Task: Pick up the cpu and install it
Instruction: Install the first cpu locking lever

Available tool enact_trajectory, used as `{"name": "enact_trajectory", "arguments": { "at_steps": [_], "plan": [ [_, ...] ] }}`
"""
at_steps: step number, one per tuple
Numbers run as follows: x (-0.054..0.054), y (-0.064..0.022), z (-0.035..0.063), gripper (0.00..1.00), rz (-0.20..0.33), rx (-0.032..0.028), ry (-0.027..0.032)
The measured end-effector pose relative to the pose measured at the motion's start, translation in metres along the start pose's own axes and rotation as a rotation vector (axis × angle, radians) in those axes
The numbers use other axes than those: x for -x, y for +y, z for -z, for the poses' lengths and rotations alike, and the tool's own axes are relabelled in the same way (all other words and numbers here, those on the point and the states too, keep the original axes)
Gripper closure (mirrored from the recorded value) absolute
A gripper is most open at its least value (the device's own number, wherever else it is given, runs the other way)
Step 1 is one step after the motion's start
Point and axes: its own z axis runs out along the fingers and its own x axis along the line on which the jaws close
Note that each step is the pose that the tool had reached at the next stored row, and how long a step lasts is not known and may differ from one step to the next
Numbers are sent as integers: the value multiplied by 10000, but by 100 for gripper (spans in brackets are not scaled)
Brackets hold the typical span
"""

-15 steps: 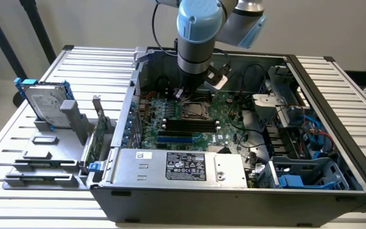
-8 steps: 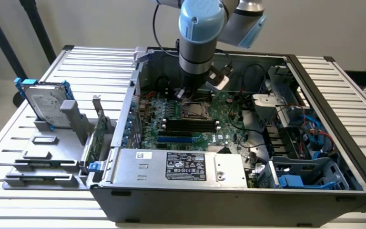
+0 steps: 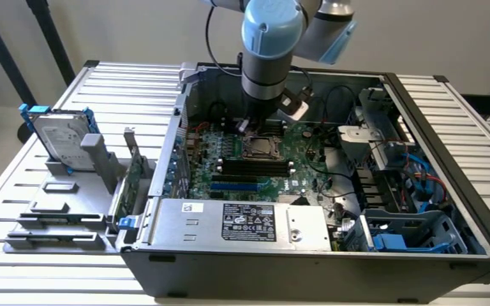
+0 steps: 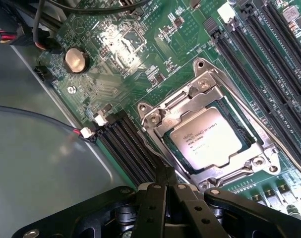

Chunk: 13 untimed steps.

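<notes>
The cpu, a flat square chip with a dull silver top and printed lettering, lies seated in its socket on the green motherboard, framed by the silver metal load plate. In the exterior view the cpu sits in the middle of the open computer case. My gripper is shut, its black fingers pressed together with nothing visible between them. The tips are just beside the socket's edge, close to the thin retaining lever. In the exterior view the gripper hangs at a slant from the arm, right behind the socket.
Black memory slots run alongside the socket, and a coin battery and loose cables lie nearby. The power supply fills the case's front. Outside, on the exterior view's left, a hard drive and a green card stand in a grey holder.
</notes>
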Motion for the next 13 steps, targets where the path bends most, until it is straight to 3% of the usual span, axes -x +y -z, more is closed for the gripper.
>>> {"name": "enact_trajectory", "arguments": {
  "at_steps": [13],
  "plan": [
    [-33, 49, -14, 89, 2, 44, -54]
  ]
}}
